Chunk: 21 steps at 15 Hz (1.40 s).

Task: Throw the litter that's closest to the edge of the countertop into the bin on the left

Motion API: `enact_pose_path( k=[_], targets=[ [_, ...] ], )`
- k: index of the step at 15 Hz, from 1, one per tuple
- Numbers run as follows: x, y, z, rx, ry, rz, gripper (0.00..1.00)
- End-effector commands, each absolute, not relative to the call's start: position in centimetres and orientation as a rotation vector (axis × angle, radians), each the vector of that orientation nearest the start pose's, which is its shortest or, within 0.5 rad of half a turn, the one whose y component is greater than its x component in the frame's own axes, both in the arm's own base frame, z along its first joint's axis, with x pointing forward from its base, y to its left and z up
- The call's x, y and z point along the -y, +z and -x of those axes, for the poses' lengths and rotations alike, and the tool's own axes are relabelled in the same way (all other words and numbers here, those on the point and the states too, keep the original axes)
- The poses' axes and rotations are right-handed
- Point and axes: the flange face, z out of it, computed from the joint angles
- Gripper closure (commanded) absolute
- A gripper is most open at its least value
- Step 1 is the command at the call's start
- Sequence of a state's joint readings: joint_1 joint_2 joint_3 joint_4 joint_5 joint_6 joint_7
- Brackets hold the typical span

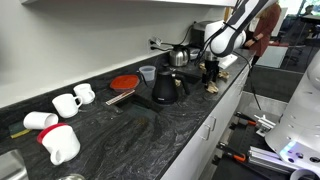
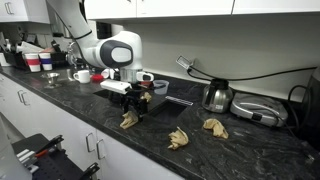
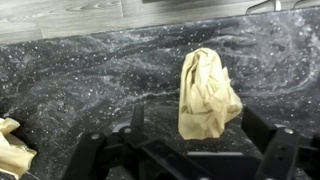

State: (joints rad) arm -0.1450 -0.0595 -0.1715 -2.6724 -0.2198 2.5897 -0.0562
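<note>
Gripper (image 2: 133,107) low over a dark speckled countertop (image 3: 80,70), its fingers (image 3: 88,158) spread wide with a crumpled tan paper (image 3: 208,95) lying between them on the surface. In an exterior view, the paper sits near the counter's front edge, directly under the tool; a second scrap (image 2: 178,138) and a third scrap (image 2: 215,127) lie farther along, near a kettle (image 2: 218,96)

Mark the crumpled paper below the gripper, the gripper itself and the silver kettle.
crumpled paper (image 3: 207,95): wrist view, on the middle of the wad.
gripper (image 2: 131,108): in an exterior view, midway between its fingertips.
silver kettle (image 2: 218,97): in an exterior view, on its rounded body.
</note>
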Motion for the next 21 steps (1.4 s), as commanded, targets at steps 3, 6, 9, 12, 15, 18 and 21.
enact_pose_path(
  k=[3, 6, 9, 12, 15, 18, 21],
  targets=[
    [13.2, 24.7, -41.3, -0.120, 0.080, 3.242, 0.44],
    [13.6, 24.7, -41.4, -0.127, 0.088, 3.243, 0.64],
    [13.8, 24.6, -41.3, -0.137, 0.097, 3.238, 0.86],
    [14.1, 24.7, -41.1, -0.152, 0.099, 3.237, 1.00],
    [14.4, 25.1, -41.0, -0.170, 0.088, 3.232, 1.00],
    [14.9, 25.8, -41.2, -0.194, 0.059, 3.229, 1.00],
    [15.5, 27.1, -41.7, -0.230, 0.002, 3.222, 1.00]
  ],
)
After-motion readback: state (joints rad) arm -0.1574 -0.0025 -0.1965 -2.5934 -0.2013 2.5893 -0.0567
